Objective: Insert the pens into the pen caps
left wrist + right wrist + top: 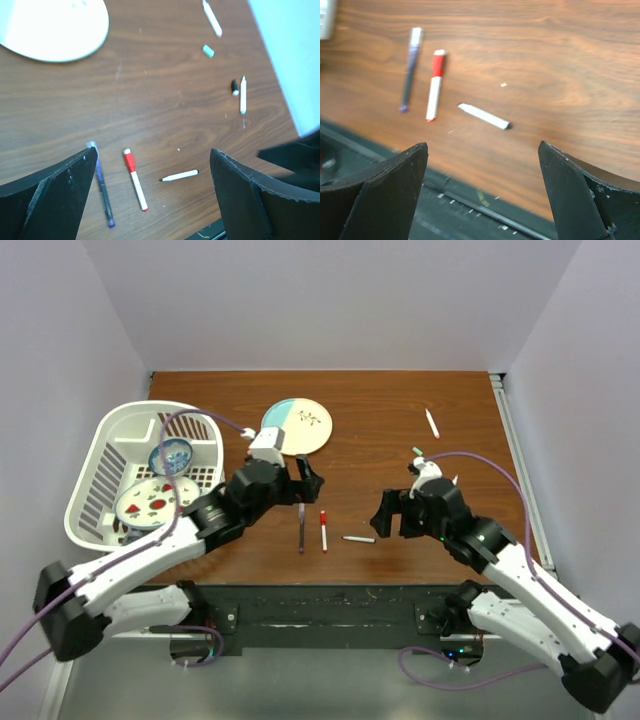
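Surface: a brown wood-grain table boxed in by pale walls. A white basket of dishes and a plate lie beyond the left gripper, clear of the work.
Left gripper: jaws spread wide and empty, angled down at the table.
Under the left gripper: the dark purple pen lies just inside its left finger, with the red-capped pen beside it. The two are parallel and apart.
Right gripper: also wide open and holding nothing, facing inward across the table.
Ahead of the right gripper: an uncapped white pen lies straight out between its fingers. This is probably the nearest thing to grasp.
Further off: a black cap lies just beside a second white pen, with a green cap and a third white pen beyond them. All of these are far from the left gripper.
Why spread out: the loose pieces lie flat and separate, leaving finger room around each.
Progress: one pen looks capped. At least three white pens remain bare, and whether the purple pen is capped cannot be told.
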You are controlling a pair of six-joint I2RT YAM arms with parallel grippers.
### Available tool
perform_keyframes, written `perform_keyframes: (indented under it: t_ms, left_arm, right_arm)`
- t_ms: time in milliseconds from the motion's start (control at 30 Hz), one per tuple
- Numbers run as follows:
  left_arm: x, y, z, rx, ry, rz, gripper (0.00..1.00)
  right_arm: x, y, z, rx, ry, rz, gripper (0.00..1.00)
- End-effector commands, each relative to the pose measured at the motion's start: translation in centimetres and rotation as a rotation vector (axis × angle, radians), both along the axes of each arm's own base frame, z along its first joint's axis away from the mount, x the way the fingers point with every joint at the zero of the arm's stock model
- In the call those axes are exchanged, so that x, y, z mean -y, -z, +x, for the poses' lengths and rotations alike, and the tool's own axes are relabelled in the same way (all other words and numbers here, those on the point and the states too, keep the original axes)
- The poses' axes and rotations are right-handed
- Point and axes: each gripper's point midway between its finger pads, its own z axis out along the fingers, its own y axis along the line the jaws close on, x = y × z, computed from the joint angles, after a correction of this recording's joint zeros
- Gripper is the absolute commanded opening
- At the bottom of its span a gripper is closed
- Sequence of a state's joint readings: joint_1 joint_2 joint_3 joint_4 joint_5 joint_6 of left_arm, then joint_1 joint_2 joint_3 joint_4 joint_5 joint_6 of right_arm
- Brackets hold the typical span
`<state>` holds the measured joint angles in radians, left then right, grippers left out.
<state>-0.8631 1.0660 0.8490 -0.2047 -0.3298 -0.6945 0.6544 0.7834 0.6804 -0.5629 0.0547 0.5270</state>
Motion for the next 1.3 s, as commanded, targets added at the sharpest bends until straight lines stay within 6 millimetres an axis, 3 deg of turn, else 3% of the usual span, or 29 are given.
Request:
perform_keyframes:
  t_ms: [0, 67, 167, 300, 400, 533, 733, 933, 1100, 1133, 1267]
  left_arm:
    - [-5.1, -1.2, -1.1, 0.075, -0.069, 0.114, 1.0]
    - [-6.3, -1.8, -2.0, 0.119, -0.053, 0.117, 1.0]
    - [-7.8, -1.6, -3.3, 0.151, -0.047, 0.111, 1.0]
    - [-7.5, -2.9, -4.5, 0.209, 0.006, 0.012, 1.0]
    - [-7.8, -3.5, -5.0, 0.226, 0.008, -0.015, 0.99]
    - [-7.4, -5.0, -5.7, 0.266, 0.085, 0.004, 0.99]
    - [-7.8, -4.5, -6.1, 0.245, 0.092, 0.035, 1.0]
    - [-8.2, -5.1, -6.2, 0.267, 0.079, 0.012, 0.99]
    - [-8.2, -5.1, -6.2, 0.268, 0.081, 0.012, 0.99]
    - [-8.2, -5.1, -6.2, 0.267, 0.081, 0.013, 0.99]
    - [-8.1, -5.1, -6.3, 0.269, 0.085, 0.01, 0.99]
  right_arm:
    - [-0.8, 0.6, 2.7, 0.034, -0.085, -0.143, 0.94]
    - [-1.5, 1.2, 3.2, 0.016, -0.146, -0.185, 0.91]
    - [-2.5, 3.7, 3.9, -0.053, -0.244, -0.269, 0.83]
    - [-3.6, 5.2, 5.1, -0.061, -0.266, -0.285, 0.71]
    - [-5.1, 6.1, 4.7, -0.047, -0.345, -0.261, 0.64]
    - [-6.4, 6.8, 3.9, 0.006, -0.416, -0.338, 0.63]
    - [-8.0, 8.9, 3.5, -0.01, -0.477, -0.426, 0.62]
    - [-8.3, 11.2, 2.8, -0.078, -0.499, -0.508, 0.58]
    - [-7.9, 11.8, 3.0, -0.098, -0.47, -0.548, 0.52]
    - [-8.0, 11.9, 3.1, -0.104, -0.472, -0.55, 0.5]
    - [-8.3, 12.0, 2.9, -0.118, -0.469, -0.529, 0.26]
